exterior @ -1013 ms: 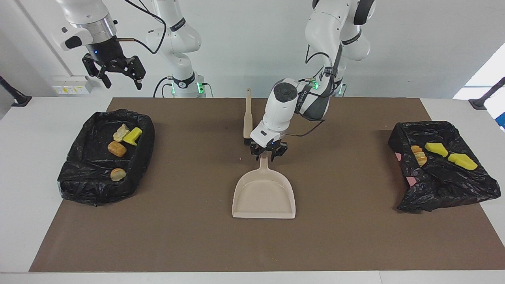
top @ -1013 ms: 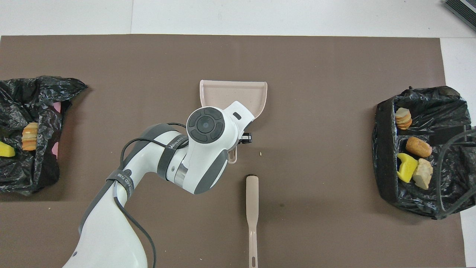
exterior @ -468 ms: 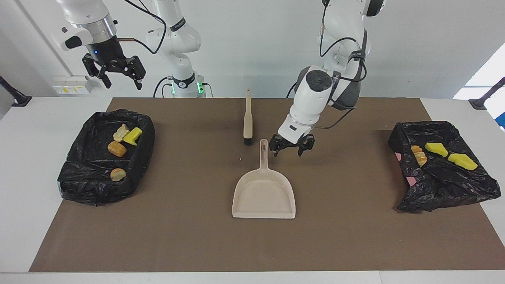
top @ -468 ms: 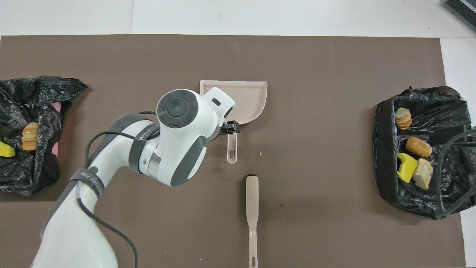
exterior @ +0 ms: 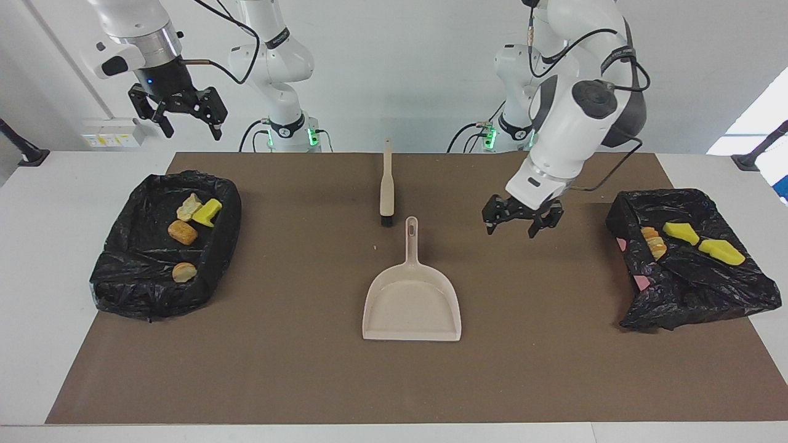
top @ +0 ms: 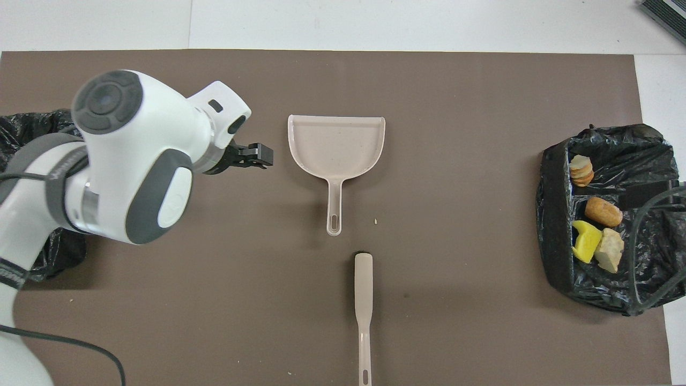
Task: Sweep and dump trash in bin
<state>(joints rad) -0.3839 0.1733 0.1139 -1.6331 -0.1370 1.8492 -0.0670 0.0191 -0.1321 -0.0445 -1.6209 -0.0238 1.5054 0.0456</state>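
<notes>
My left gripper (exterior: 522,218), fingers apart and empty, hangs right of centre; the beige plastic dustpan (exterior: 411,301) lies flat mid-frame, emptied. My right gripper (exterior: 178,111) waits open, upper left.

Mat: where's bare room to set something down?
Bare: mat between dustpan and each bag-lined bin, and along its edge farthest from the robots. Crowded: brush just short of the dustpan handle; left gripper hangs over one stretch.
</notes>
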